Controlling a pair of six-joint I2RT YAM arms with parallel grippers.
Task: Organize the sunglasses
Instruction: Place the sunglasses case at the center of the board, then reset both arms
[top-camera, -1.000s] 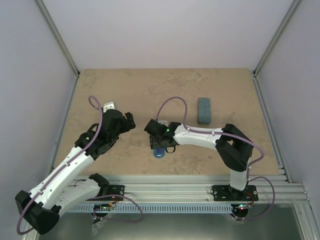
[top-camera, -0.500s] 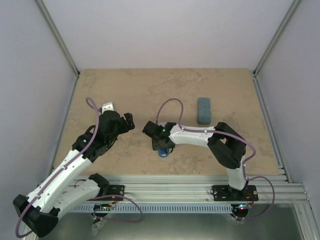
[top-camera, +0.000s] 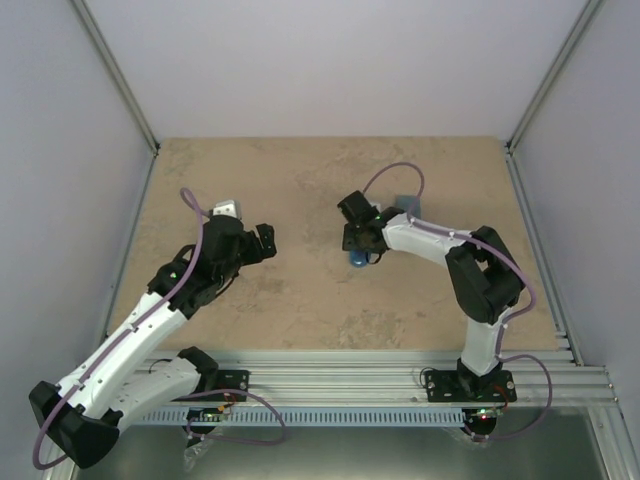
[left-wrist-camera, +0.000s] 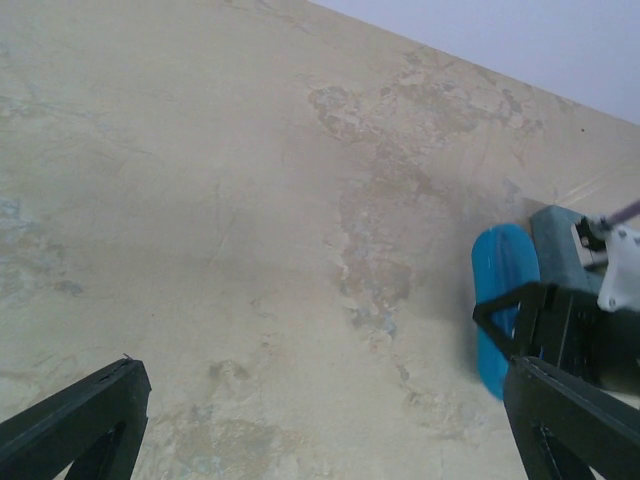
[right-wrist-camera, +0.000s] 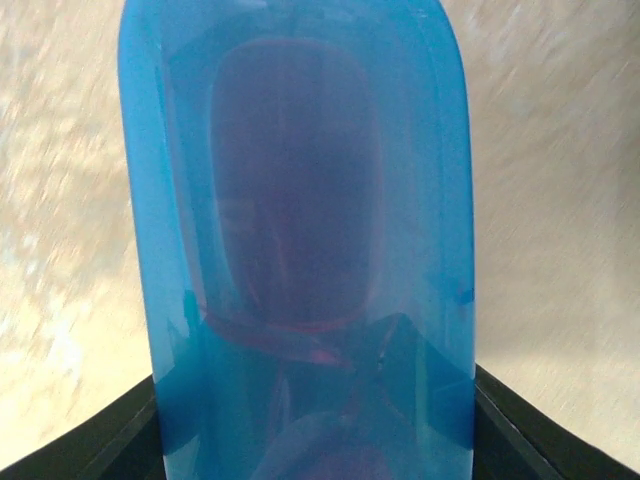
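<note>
No sunglasses show in any view. My right gripper (top-camera: 361, 248) is shut on the glossy blue oval case (top-camera: 357, 259), which fills the right wrist view (right-wrist-camera: 300, 250) between the black fingers (right-wrist-camera: 545, 430). It holds the case just left of the grey-blue rectangular case (top-camera: 406, 203), which the arm partly covers. In the left wrist view the blue case (left-wrist-camera: 500, 300) stands by the grey-blue case (left-wrist-camera: 555, 245), with the right gripper (left-wrist-camera: 560, 330) on it. My left gripper (top-camera: 266, 240) is open and empty over bare table (left-wrist-camera: 325, 385), left of the blue case.
The tan stone-patterned table (top-camera: 260, 180) is walled by pale panels with metal posts at the sides. An aluminium rail (top-camera: 380, 375) runs along the near edge by the arm bases.
My right arm has carried the blue case from the middle front of the table back and to the right, beside the grey-blue case. My left arm has shifted slightly.
</note>
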